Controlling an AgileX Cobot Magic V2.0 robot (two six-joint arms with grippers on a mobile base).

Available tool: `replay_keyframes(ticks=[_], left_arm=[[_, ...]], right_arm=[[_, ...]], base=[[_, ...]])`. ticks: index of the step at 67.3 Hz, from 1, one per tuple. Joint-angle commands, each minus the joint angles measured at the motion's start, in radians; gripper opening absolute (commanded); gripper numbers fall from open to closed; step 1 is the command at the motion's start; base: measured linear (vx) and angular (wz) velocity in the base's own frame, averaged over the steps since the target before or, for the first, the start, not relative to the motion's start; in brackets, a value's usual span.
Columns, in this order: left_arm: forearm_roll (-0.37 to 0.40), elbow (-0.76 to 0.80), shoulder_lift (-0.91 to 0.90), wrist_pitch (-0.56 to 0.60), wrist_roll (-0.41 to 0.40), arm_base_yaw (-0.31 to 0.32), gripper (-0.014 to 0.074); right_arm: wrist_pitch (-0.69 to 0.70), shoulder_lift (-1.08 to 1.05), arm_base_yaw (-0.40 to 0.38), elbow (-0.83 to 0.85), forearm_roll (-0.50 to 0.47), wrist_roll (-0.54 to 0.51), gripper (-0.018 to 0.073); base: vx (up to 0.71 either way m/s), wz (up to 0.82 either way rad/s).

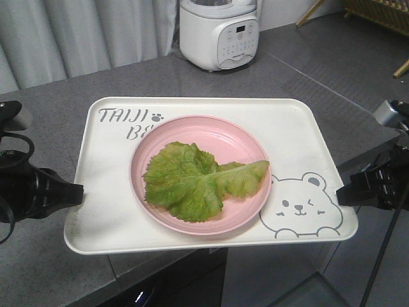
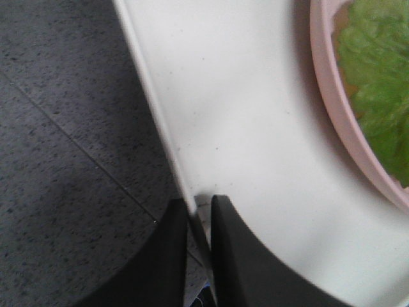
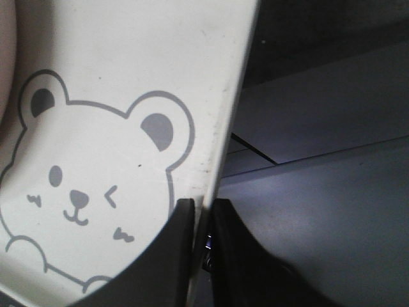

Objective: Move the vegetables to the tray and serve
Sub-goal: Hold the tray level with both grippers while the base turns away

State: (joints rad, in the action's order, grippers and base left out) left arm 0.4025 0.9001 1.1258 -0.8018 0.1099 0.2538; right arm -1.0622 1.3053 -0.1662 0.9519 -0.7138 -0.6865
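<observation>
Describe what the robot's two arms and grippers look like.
Both are matt black. The left gripper tapers to a blunt wedge, with a black cable looping above it. The right gripper looks alike, with a grey block above and a thin black cable below. Close up, the fingers are angular, with blunt tips.

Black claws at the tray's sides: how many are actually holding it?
2. The left gripper pinches the tray's left rim; the right gripper pinches its right rim, beside the bear drawing. No others show.
</observation>
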Motion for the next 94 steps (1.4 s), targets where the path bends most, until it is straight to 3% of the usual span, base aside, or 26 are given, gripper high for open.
replay_keyframes(ticks=[1,94], left_arm=[[0.021,0.026,-0.025,0.027,0.043,0.011,-0.0006],[0.021,0.026,-0.025,0.027,0.043,0.011,-0.0006]], right_arm=[[-0.003,-0.032,0.004,0.03,-0.061,-0.033,-0.0006],[-0.004,-0.032,0.004,0.03,-0.061,-0.033,-0.0006]], base=[[0.0,-0.3],[-0.01,-0.31]])
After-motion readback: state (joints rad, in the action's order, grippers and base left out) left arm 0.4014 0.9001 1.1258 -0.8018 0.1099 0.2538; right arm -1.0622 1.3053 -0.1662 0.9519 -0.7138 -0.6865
